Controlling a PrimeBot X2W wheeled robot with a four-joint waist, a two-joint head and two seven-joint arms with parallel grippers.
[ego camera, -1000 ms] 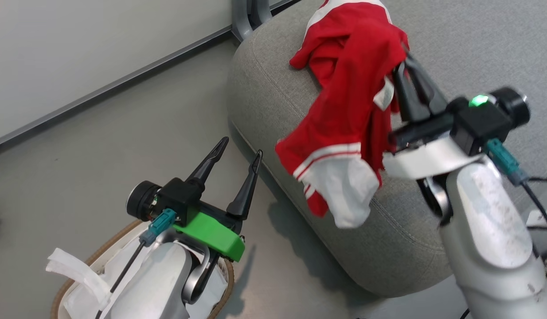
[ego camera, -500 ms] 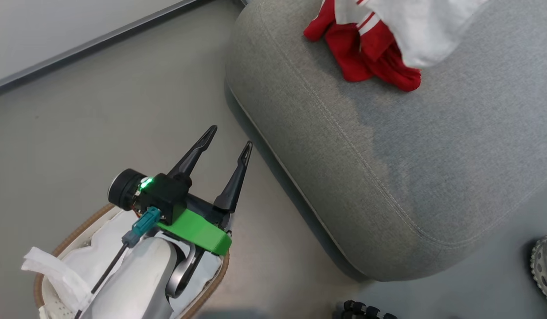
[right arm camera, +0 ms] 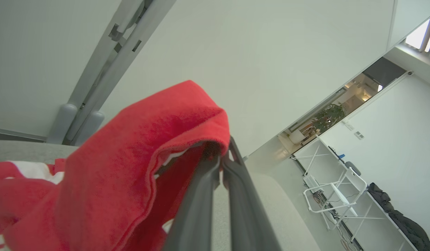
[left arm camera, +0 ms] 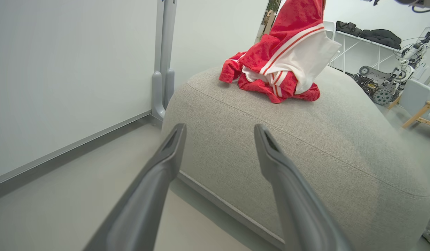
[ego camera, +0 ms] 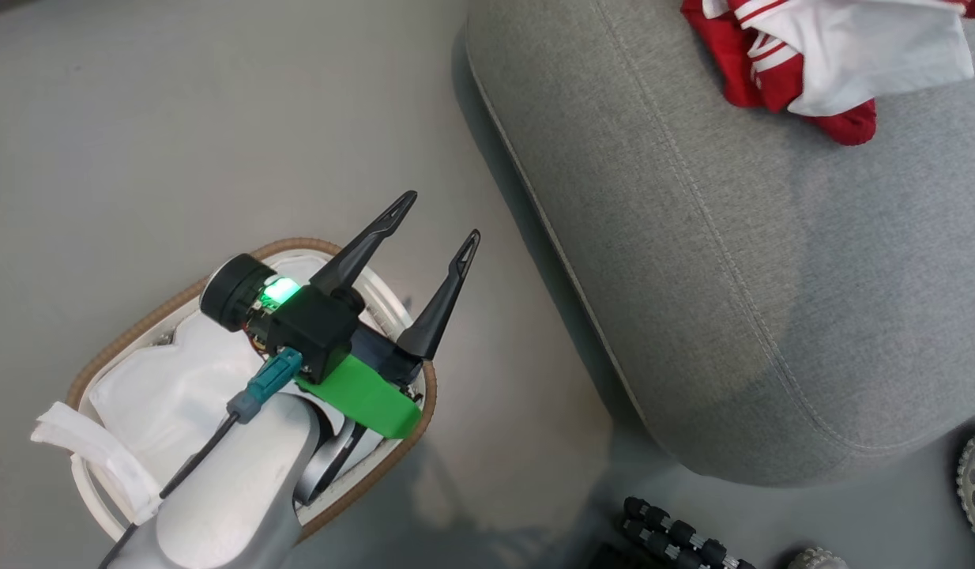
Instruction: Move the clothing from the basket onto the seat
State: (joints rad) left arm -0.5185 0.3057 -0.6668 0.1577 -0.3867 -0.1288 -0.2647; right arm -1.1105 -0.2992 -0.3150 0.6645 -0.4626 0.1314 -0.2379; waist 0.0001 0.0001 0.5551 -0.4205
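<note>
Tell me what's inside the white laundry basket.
Inside the oval white plastic basket with brown woven rim: a white fabric liner, nothing else visible. The open left end effector and its pale forearm cover the rest.

Head looks down; wrists share the seat [left arm camera: 305, 146].

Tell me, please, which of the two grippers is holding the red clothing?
The right gripper: its fingers pinch a fold of the clothing, while the left gripper is open and empty by the basket.
</note>
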